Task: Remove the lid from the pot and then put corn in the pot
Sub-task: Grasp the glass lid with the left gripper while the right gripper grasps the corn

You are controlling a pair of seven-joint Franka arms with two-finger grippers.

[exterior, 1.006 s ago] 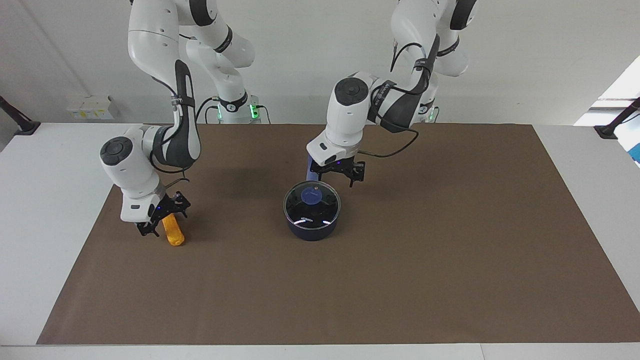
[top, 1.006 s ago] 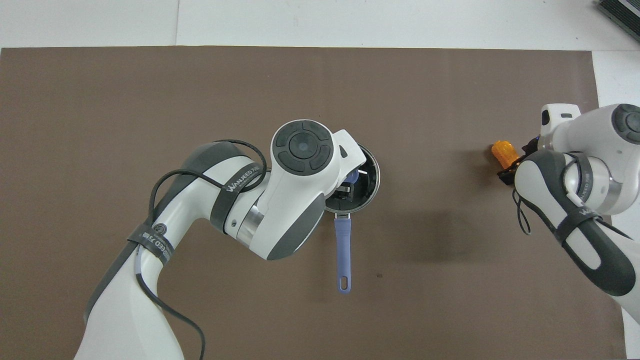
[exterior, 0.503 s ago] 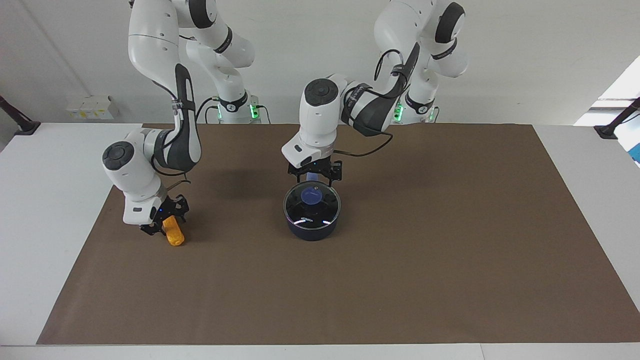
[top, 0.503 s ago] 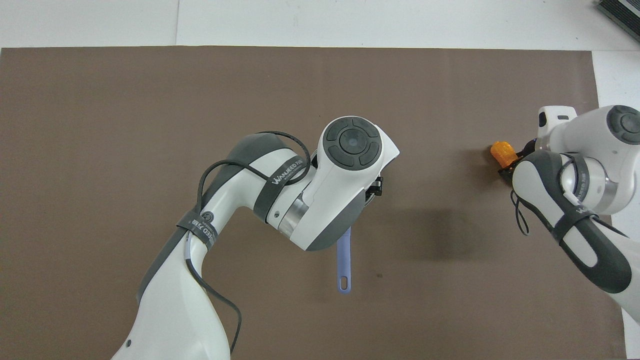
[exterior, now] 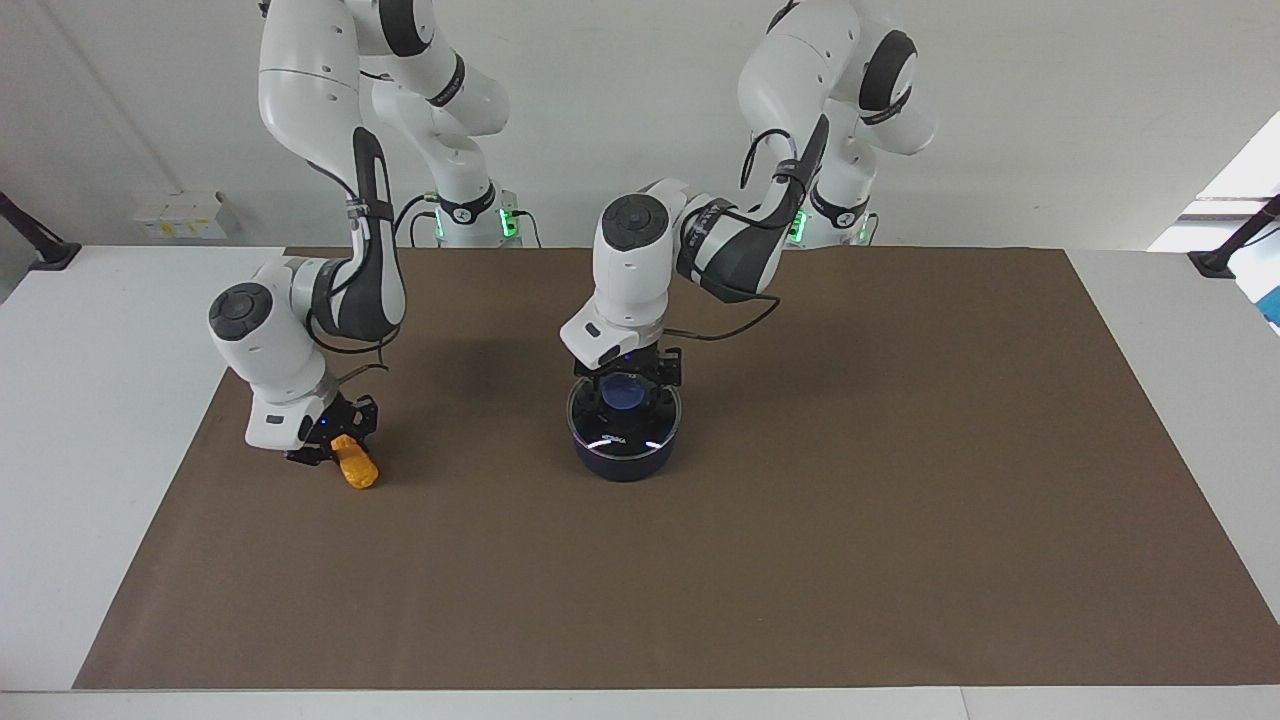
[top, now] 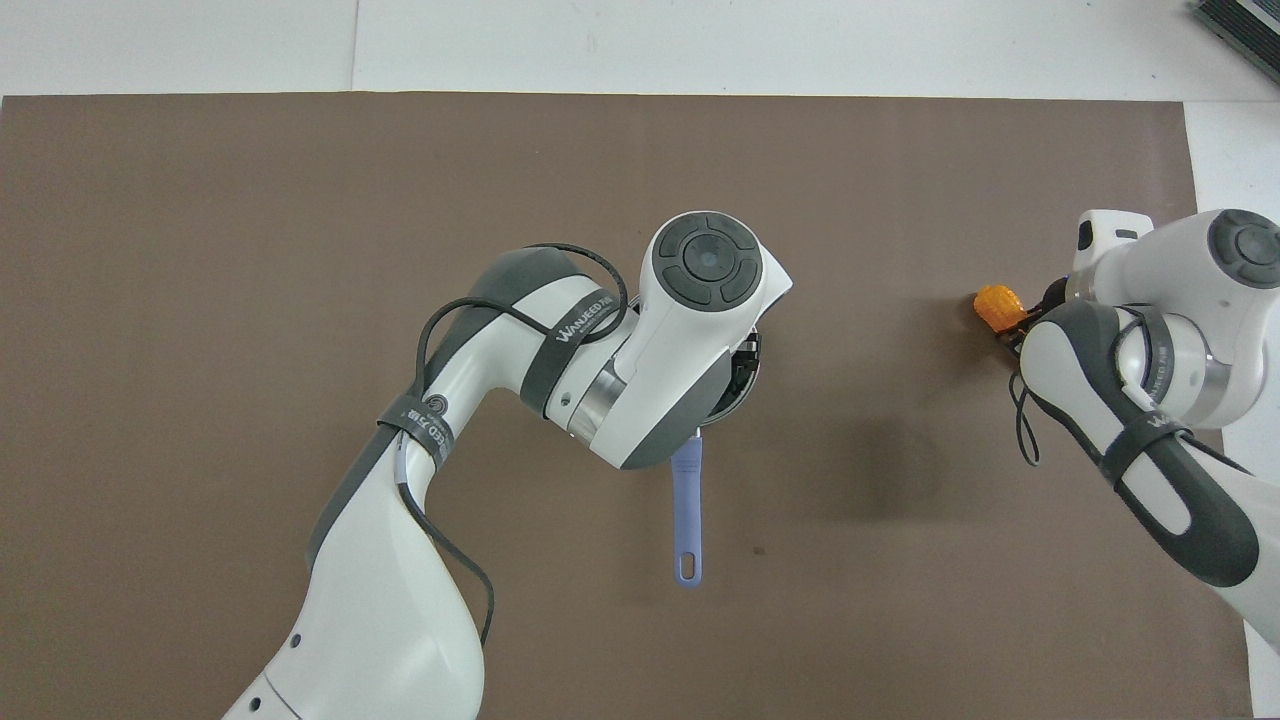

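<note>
While the round clear glass lid (exterior: pixel 625 408) with its blue knob sat on the small dark navy-blue saucepan, called the pot (exterior: pixel 627 458), no part of the task was finished. The pot stood near the middle of the brown mat (exterior: pixel 900 500) on the white bench (exterior: pixel 90 400), its long blue handle (top: pixel 686 520) pointing toward the robots.

The left claw (exterior: pixel 628 385) was spread wide, straddling the lid's knob but not closed on it; by my reading, the lift had not begun. In the overhead view the left arm hid most of the pot.

The right claw (exterior: pixel 335 447) was pinched shut on the small orange-yellow corn cob (exterior: pixel 355 466), which lay at the mat's edge toward the right arm's end of the bench, well apart from the pot. Whether the corn had left the mat could not be told.

What remained: grip and raise the lid, set it aside, then carry the corn over and drop it in. The lid itself blocked the pot's mouth; the stretch of mat between corn and pot held nothing else.
</note>
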